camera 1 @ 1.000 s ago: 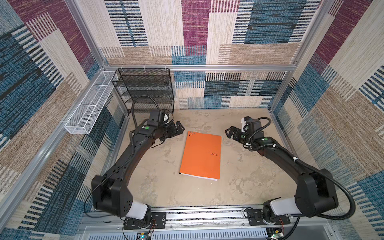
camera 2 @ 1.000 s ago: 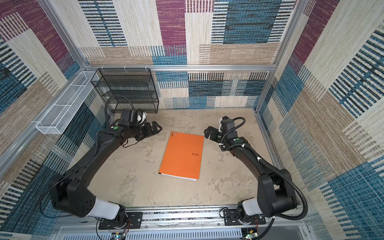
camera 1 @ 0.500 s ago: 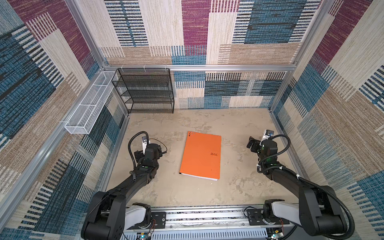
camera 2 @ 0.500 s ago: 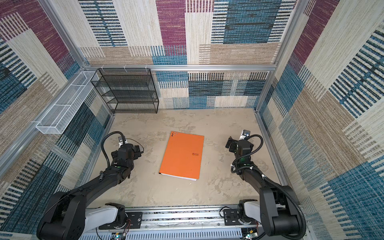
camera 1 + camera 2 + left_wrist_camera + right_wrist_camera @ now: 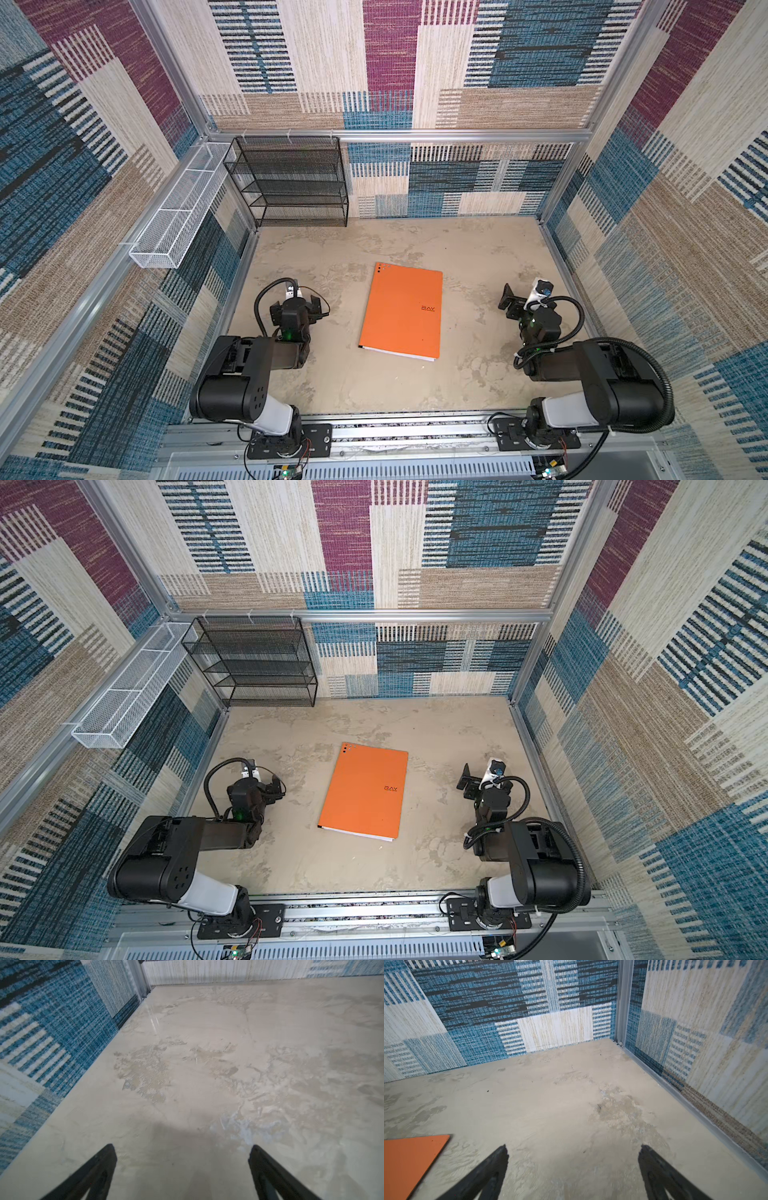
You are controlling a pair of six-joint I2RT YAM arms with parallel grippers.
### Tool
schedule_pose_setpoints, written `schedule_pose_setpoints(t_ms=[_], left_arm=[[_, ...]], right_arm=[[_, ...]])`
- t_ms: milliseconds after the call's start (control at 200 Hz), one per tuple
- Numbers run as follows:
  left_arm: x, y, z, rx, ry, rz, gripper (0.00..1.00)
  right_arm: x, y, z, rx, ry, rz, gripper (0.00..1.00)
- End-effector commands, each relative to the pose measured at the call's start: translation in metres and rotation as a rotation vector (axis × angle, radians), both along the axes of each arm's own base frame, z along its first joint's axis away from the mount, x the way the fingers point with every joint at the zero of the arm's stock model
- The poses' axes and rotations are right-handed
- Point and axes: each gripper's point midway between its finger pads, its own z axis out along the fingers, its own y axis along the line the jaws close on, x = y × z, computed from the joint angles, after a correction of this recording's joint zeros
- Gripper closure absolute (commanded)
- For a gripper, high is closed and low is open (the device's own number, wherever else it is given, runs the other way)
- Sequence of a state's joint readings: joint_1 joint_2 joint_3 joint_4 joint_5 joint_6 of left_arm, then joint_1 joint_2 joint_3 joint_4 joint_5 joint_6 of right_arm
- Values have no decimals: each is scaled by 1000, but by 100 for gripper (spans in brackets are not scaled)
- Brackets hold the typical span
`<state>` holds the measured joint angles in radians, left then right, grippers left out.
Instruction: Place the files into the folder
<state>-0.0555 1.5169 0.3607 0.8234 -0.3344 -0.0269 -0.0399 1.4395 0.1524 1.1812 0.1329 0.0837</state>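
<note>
Flanking the closed orange folder (image 5: pixel 401 311), left gripper (image 5: pixel 182 1145) and right gripper (image 5: pixel 574 1145) gape empty.
Its long axis runs front to back; each gripper sits about equally near a long edge.

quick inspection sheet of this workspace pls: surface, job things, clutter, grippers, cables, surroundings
surface: beige mottled tabletop, blotchy
job's things: orange folder closed, flat, mid-table; white sheet edges peek from its near side
clutter: nothing seen
grippers: left gripper open, empty; right gripper open, empty; both apart from the folder
cables: left cable loop and right cable loop at the wrists, clear of the folder
surroundings: black mesh rack in back left corner; white wire basket on left wall
</note>
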Motion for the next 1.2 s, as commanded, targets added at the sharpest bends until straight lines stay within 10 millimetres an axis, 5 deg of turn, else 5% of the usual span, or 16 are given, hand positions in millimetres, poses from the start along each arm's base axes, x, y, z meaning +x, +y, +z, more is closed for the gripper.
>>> schedule_pose_setpoints(t_ms=[0, 501, 646, 1197], left_arm=[[20, -5, 13, -20, -32, -57, 1], [20, 2, 11, -87, -29, -72, 1], [18, 0, 13, -83, -39, -75, 1], [19, 0, 13, -81, -38, -77, 1]], right_arm=[[10, 17, 20, -40, -93, 105, 0], [16, 22, 14, -57, -71, 135, 0], [24, 42, 12, -95, -46, 245, 0], [24, 42, 11, -95, -42, 247, 0]])
